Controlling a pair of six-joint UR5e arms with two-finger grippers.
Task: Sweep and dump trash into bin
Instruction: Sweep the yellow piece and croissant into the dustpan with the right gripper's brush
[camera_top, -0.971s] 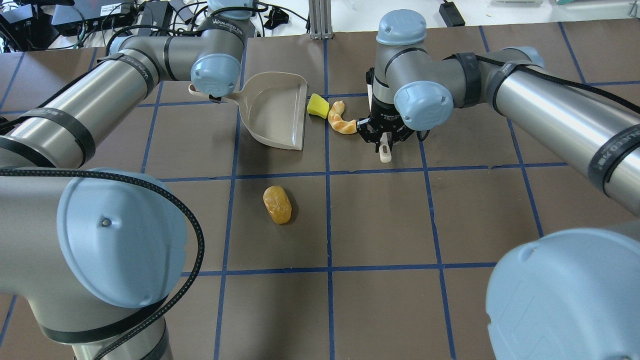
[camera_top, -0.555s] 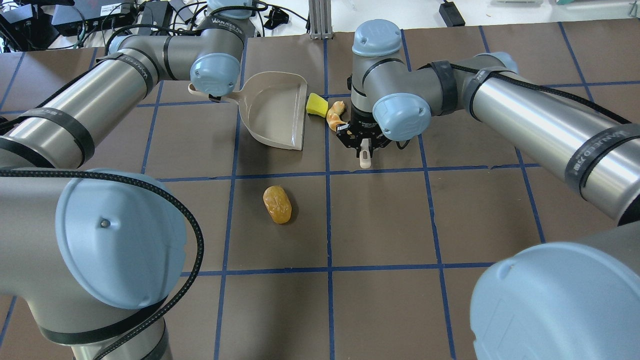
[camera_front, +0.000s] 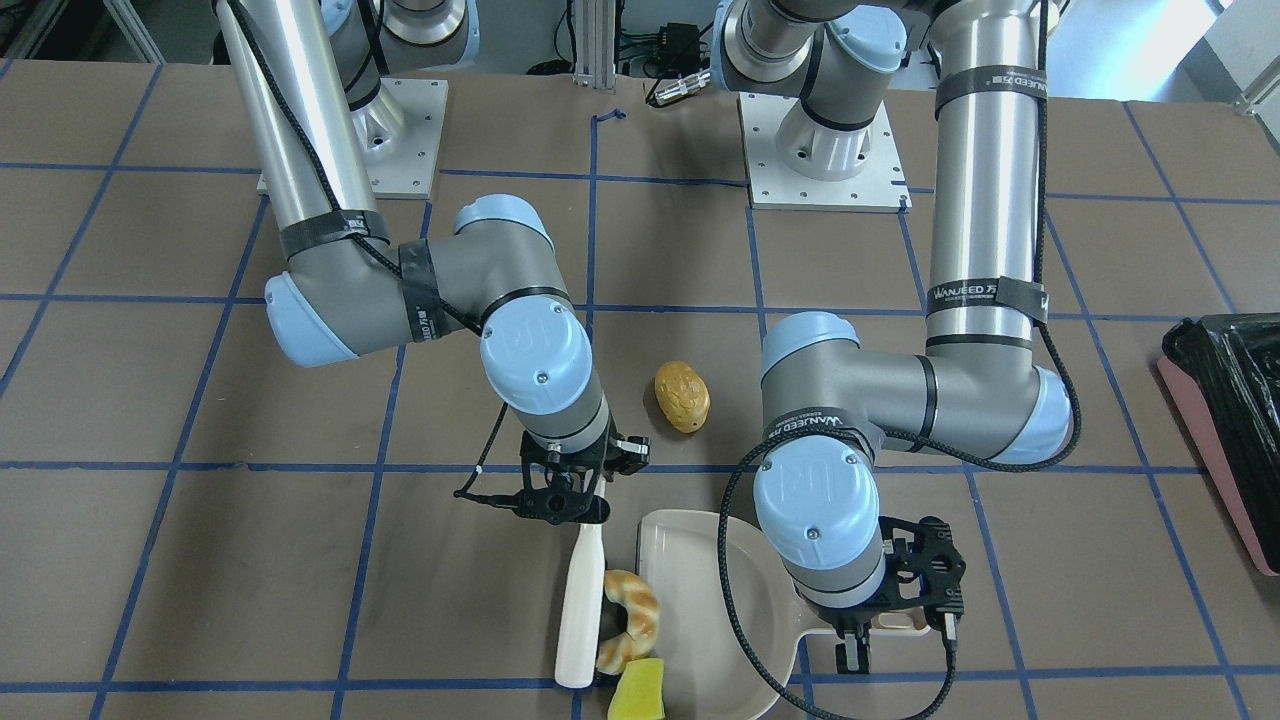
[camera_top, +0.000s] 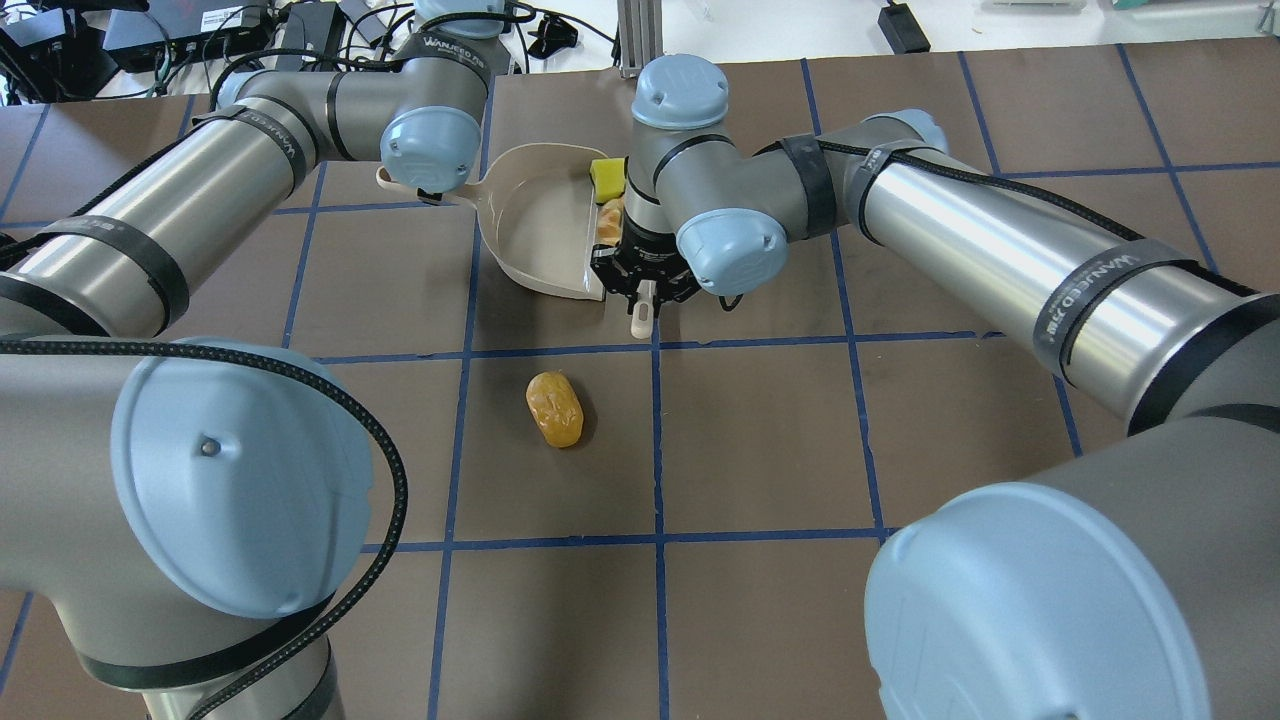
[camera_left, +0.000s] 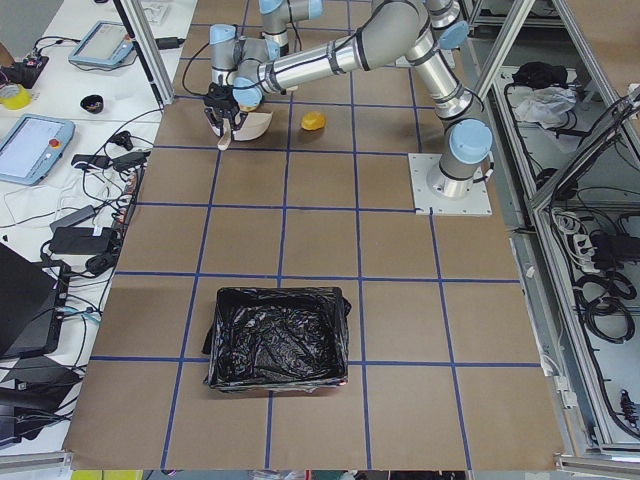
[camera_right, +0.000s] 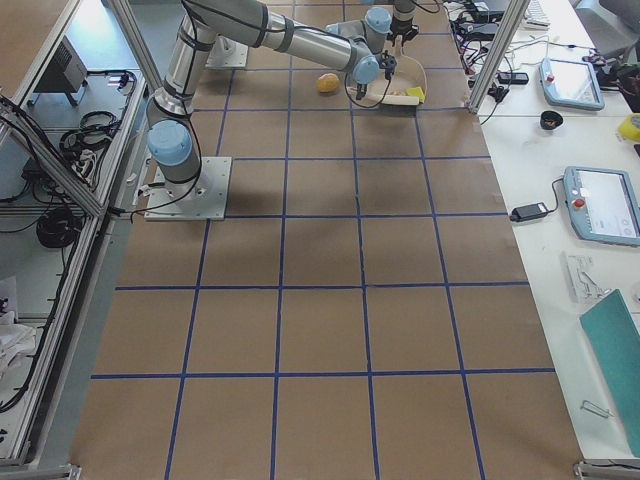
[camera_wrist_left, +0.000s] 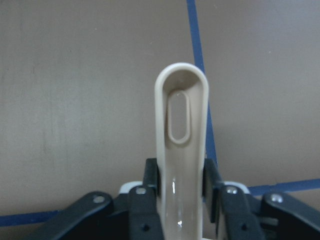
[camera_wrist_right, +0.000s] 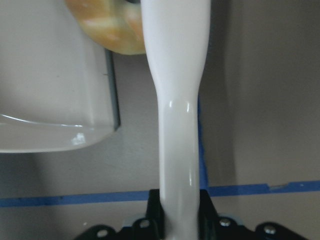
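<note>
My left gripper (camera_wrist_left: 181, 195) is shut on the handle (camera_wrist_left: 181, 130) of the beige dustpan (camera_top: 540, 225), which rests on the table. My right gripper (camera_front: 565, 495) is shut on a white brush handle (camera_wrist_right: 177, 100) and holds it along the pan's open edge. The golden bread piece (camera_front: 632, 620) is pressed between the brush (camera_front: 582, 610) and the pan's lip. The yellow-green sponge wedge (camera_top: 606, 177) sits at the far end of the lip. The brown potato lump (camera_top: 555, 408) lies alone, nearer the robot. The black-lined pink bin (camera_front: 1215, 470) stands far off on the robot's left side.
The bin (camera_left: 280, 296) sits several grid squares from the dustpan (camera_left: 255, 125) along the table. The table is brown with blue tape lines. Cables and electronics (camera_top: 150, 40) lie beyond the far edge. The right arm's wrist (camera_top: 700, 215) hangs over the pan's mouth.
My right gripper has moved left with the brush, pushing the bread and the sponge up against the dustpan's open edge. The left arm, the dustpan and the potato have not moved.
</note>
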